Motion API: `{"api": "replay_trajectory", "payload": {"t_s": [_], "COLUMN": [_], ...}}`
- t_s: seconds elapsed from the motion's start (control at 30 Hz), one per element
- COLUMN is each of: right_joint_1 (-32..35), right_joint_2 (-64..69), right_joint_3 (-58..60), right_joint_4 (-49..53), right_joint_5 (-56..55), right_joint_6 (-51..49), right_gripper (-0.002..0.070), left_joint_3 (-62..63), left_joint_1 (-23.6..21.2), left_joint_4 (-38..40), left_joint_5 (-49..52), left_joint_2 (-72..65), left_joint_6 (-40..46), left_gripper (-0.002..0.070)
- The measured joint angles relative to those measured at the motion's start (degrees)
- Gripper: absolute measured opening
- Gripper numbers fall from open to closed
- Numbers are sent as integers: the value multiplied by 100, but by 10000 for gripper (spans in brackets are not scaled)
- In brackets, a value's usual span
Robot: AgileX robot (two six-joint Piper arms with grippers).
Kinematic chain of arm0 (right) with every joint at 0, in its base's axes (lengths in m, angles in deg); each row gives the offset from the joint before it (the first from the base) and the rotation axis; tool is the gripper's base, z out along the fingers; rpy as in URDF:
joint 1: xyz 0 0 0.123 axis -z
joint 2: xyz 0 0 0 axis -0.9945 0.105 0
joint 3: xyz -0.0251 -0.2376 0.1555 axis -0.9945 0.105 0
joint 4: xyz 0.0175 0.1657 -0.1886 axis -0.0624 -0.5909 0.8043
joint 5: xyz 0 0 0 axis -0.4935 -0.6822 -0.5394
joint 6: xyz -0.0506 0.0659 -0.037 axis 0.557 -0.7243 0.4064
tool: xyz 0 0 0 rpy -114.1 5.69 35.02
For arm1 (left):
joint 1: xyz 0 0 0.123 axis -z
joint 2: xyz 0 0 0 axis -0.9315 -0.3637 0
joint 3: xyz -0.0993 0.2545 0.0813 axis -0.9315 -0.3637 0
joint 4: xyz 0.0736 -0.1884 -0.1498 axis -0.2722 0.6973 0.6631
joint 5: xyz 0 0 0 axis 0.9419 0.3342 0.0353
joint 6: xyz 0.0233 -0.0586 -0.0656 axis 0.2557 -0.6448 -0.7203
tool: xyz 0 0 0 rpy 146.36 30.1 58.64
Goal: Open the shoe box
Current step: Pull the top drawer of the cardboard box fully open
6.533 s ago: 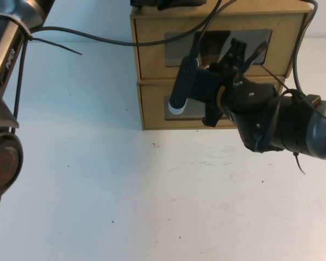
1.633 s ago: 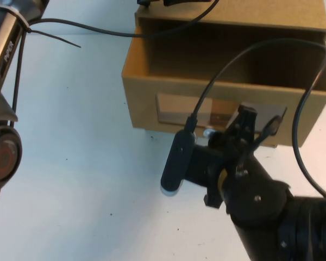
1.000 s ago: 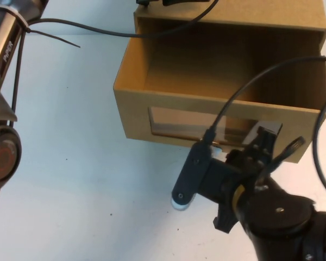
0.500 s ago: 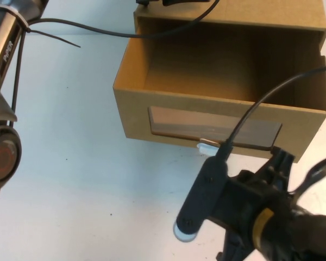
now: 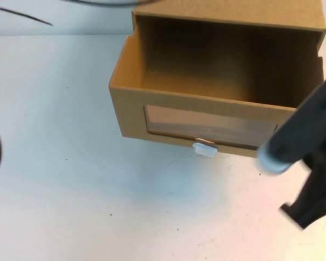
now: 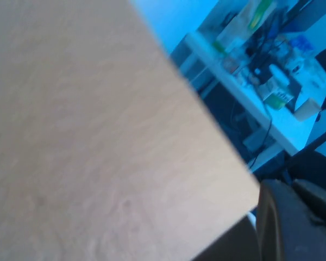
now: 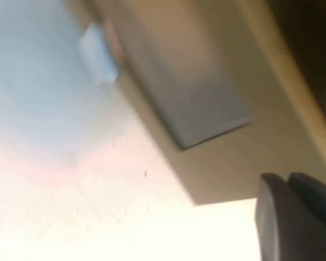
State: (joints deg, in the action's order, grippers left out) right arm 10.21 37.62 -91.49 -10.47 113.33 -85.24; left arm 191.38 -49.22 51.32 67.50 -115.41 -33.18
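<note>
Right hand [image 7: 293, 209] hangs high over the table [image 5: 70, 190], just short of the front of the shoe box [image 5: 223, 16] and off toward the right end of that front. Nothing of the box touches it, and I cannot tell whether it is clenched or released. Ahead of it the drawer [image 5: 127, 106] of the box stands pulled well out of the outer sleeve [image 5: 309, 13], so the hollow inside lies open to view and looks empty. Nearest the hand are the clear window [image 5: 206, 126] in the drawer front and, under it, a small white tab [image 5: 205, 148], free and held by nothing. Left hand [image 6: 293, 217] is outside the high view. A plain cardboard face lies close in front of it, probably the sleeve, and I cannot tell whether it presses on that face, nor whether it is clenched or released. By my reading the opening is as good as done; what may be left is only getting both arms clear of the box.
</note>
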Motion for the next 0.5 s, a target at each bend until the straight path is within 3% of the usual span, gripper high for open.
{"api": "replay_trajectory", "payload": {"t_s": [0.17, 0.5], "right_joint_1": [-3, -13], "right_joint_2": [-599, -1535], "right_joint_3": [-512, -907], "right_joint_4": [-54, 58], "right_joint_5": [81, 218], "right_joint_6": [0, -10], "right_gripper": [-9, -13], "left_joint_3": [209, 229], "left_joint_1": [0, 0], "left_joint_4": [-188, -1989], "left_joint_5": [20, 109], "left_joint_2": [635, 2212], "left_joint_6": [294, 906], "left_gripper": [-4, -4]}}
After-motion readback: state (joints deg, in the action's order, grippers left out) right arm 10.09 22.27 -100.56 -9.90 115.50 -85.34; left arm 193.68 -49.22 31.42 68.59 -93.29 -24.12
